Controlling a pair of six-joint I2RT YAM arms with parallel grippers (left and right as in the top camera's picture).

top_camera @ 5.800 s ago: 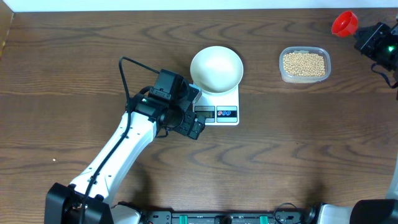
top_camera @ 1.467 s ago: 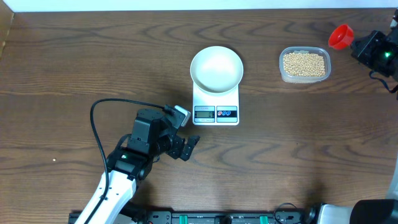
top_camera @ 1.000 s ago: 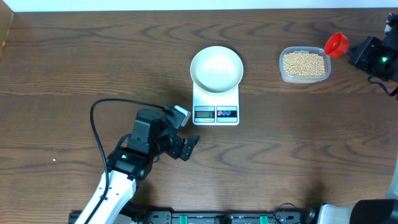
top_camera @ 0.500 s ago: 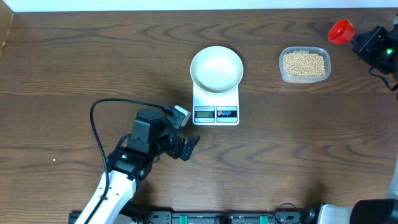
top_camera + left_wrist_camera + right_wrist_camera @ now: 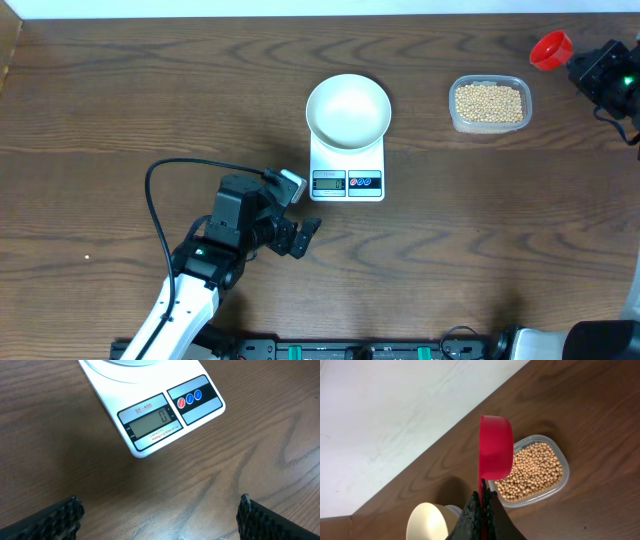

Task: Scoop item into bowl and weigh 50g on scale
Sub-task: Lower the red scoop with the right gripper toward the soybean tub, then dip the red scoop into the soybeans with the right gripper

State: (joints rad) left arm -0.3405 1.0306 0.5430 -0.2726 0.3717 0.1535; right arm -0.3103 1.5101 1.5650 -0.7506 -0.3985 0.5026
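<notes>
At the centre of the dark wood-grain table, the small white rectangular digital scale carries the round plain white bowl on its weighing platform. The bowl sits toward the far end, so the grey display and the round red and blue buttons face the robot uncovered. The display shows a zero, which suggests that the bowl's own weight has been cancelled. The bowl is empty. All the small round tan-yellow beans lie in the clear rounded-rectangular plastic tub, well apart to the right of the scale, on the right arm's side. The right gripper is clenched on the thin handle of the red plastic scoop. It holds the scoop in the air beyond the tub's far right corner, clear of the beans, with the cup turned on its side; no beans are visible in it. The left gripper has its jaws fully released and grasps nothing. It hangs low over the table just beside the scale's near left corner, with its camera on the display. This placement appears intended to monitor the reading while leaving the path from tub to bowl free. The step in hand is judged to be the first dip into the tub.
</notes>
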